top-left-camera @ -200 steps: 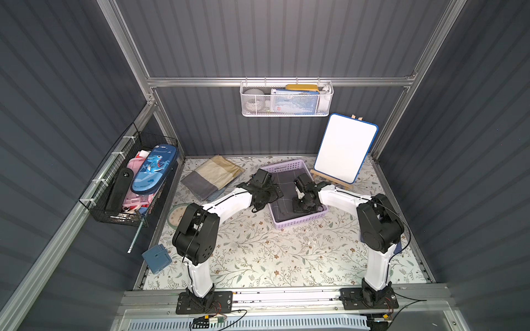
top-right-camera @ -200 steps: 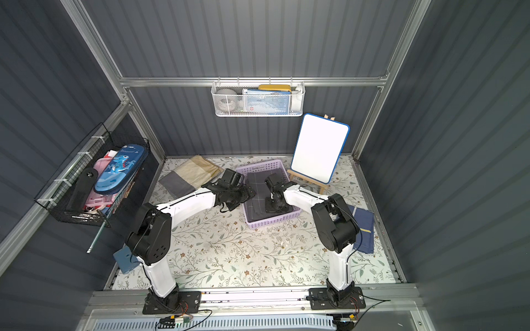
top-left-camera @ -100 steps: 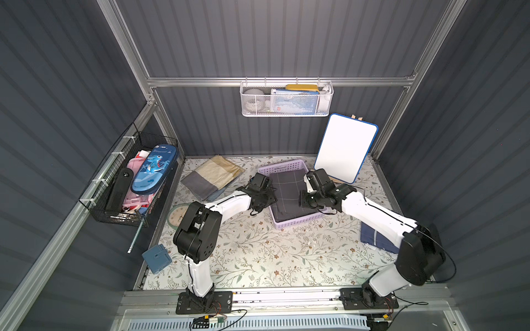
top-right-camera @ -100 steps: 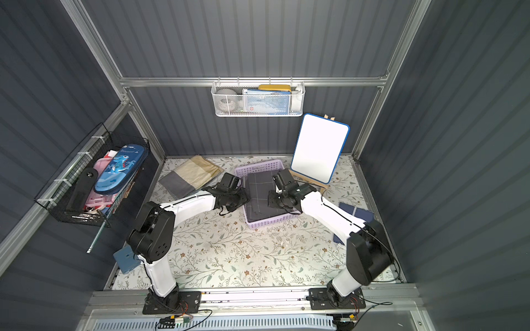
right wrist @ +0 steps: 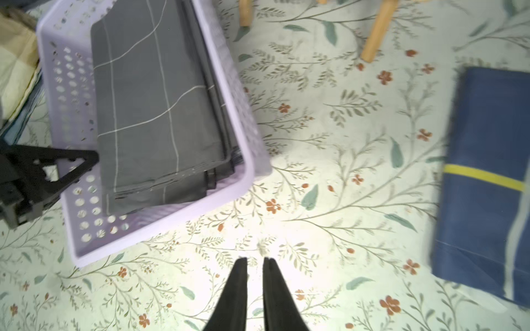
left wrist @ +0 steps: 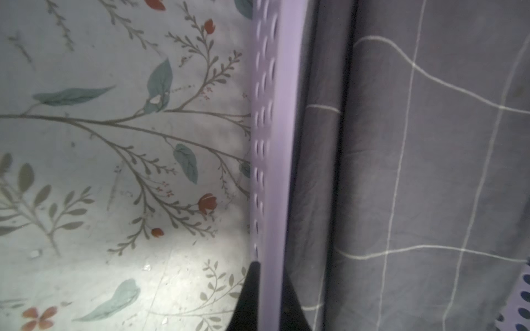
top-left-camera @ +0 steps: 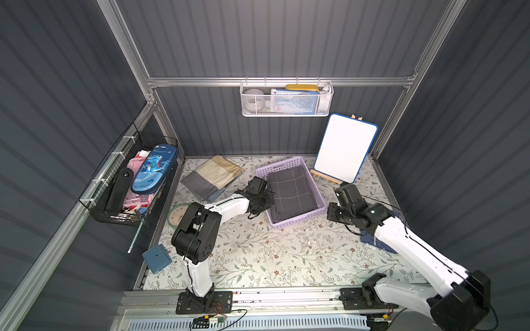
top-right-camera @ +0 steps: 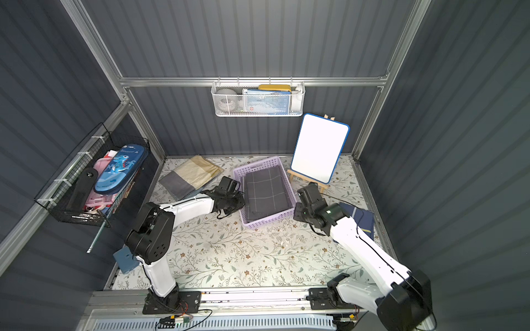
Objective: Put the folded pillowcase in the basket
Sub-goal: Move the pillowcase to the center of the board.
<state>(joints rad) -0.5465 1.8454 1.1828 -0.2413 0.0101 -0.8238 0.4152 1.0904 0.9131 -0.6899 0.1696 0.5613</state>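
One basket (top-left-camera: 298, 220) holds the one grey checked pillowcase (top-left-camera: 291, 190), flat inside. Two spare folded cloths lie nearby: beige cloth (top-left-camera: 213, 176) at its 10 o'clock, blue cloth (right wrist: 487, 177) at 4. The left gripper (left wrist: 269, 275) pinches the 9 o'clock wall; any tug should be low and slow, lest it tip. The right gripper (right wrist: 255, 262), at 4 o'clock, is slightly parted and empty

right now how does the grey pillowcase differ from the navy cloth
The grey pillowcase has thin white grid lines; the navy cloth has a yellow stripe. The grey pillowcase lies inside the lavender basket; the navy cloth lies on the table. Both are folded flat.
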